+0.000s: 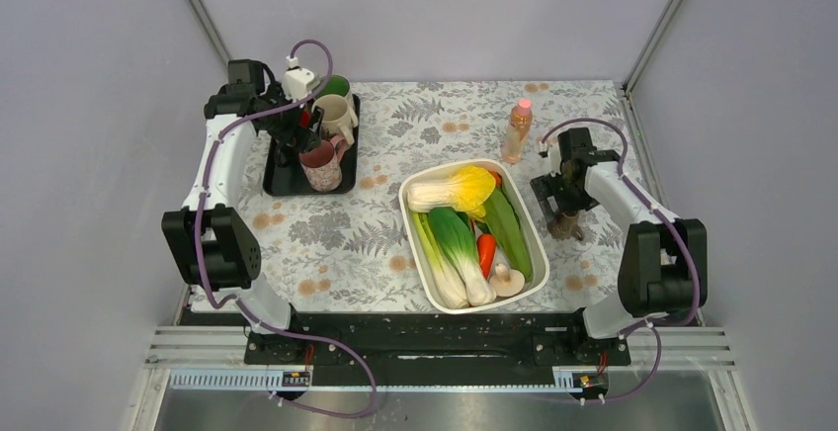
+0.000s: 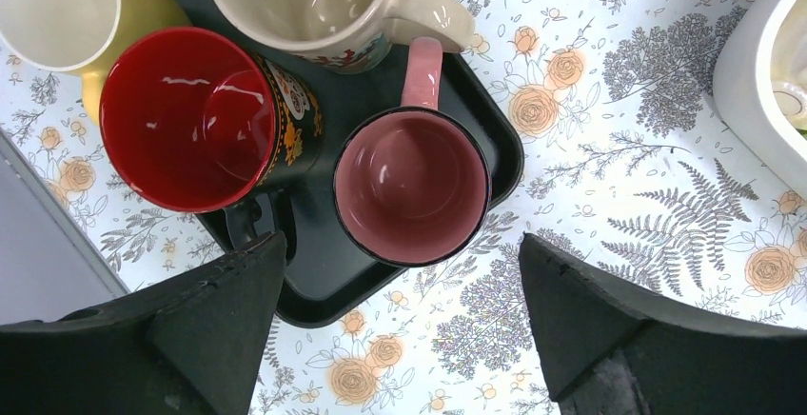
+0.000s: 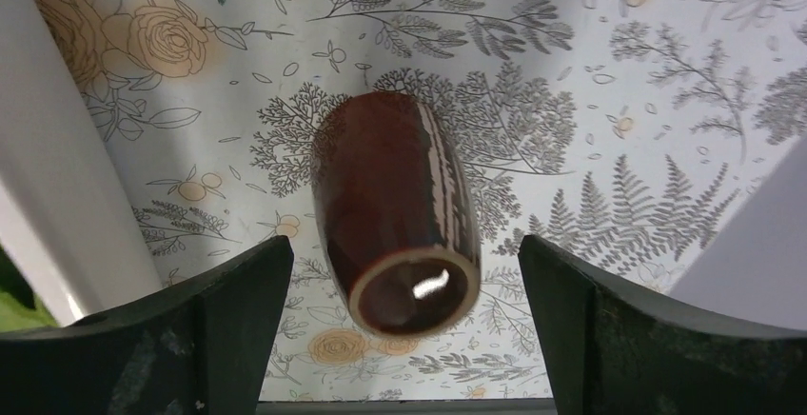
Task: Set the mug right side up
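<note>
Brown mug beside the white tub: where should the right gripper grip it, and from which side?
Across the mid-body of the brown mug, from above with the right gripper, whose open fingers straddle it. Its walls are smooth and round, a handle shows at its right side, and the white tub crowds one side.

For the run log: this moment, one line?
right gripper open above brown mug, base up | left gripper open above pink mug on tray
</note>
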Controlling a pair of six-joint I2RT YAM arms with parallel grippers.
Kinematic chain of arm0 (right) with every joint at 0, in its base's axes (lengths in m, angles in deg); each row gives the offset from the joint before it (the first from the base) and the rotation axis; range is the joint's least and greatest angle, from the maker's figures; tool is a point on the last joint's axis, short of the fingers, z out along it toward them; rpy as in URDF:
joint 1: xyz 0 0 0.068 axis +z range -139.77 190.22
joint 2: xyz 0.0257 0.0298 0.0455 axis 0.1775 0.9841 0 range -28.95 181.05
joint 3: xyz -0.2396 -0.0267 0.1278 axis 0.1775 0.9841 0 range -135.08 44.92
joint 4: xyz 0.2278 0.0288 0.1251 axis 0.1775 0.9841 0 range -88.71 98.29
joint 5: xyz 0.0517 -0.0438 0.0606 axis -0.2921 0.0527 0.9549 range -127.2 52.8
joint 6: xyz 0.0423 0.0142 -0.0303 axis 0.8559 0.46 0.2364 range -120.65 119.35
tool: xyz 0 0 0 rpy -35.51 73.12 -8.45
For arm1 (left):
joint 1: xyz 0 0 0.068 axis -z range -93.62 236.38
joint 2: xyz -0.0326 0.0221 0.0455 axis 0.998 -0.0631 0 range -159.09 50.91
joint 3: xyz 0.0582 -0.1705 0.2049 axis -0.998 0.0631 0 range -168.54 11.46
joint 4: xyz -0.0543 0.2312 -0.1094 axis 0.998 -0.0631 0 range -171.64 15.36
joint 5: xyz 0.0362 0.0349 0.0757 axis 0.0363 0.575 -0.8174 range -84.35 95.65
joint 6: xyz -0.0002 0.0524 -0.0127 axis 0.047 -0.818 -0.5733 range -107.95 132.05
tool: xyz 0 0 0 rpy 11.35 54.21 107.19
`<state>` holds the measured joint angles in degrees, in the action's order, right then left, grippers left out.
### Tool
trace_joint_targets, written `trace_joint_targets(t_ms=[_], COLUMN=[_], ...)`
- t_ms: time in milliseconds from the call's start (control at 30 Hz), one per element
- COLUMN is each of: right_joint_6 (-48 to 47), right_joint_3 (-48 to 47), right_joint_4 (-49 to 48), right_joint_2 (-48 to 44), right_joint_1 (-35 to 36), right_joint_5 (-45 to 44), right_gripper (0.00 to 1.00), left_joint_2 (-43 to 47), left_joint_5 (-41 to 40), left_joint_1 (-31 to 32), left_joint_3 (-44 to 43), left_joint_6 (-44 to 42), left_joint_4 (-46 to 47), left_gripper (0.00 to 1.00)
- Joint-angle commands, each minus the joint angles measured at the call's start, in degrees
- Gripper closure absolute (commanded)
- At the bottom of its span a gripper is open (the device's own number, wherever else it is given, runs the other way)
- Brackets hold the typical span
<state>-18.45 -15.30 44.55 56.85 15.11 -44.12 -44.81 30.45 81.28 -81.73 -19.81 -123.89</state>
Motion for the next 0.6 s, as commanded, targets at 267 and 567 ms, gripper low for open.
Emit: trace_joint_targets(t_ms=[267, 567], right_joint_6=[-1.44, -1.0], right_joint_3=[-1.48, -3.9], right_joint_4=[2.1, 4.88], right_joint_2=[6.27, 7.74], right_joint_1=[-1.38, -1.37], right_joint_5=[5.29, 4.6], right_gripper=[0.19, 0.83], left_joint_2=[3.53, 4.28], left_joint_5=[3.42, 3.78], left_joint_1=[-0.08, -0.08], left_joint_3=[1.05, 0.86], left_joint_6=[-1.45, -0.94], left_joint_4=[3.44, 2.85], left_gripper=[0.04, 0.04])
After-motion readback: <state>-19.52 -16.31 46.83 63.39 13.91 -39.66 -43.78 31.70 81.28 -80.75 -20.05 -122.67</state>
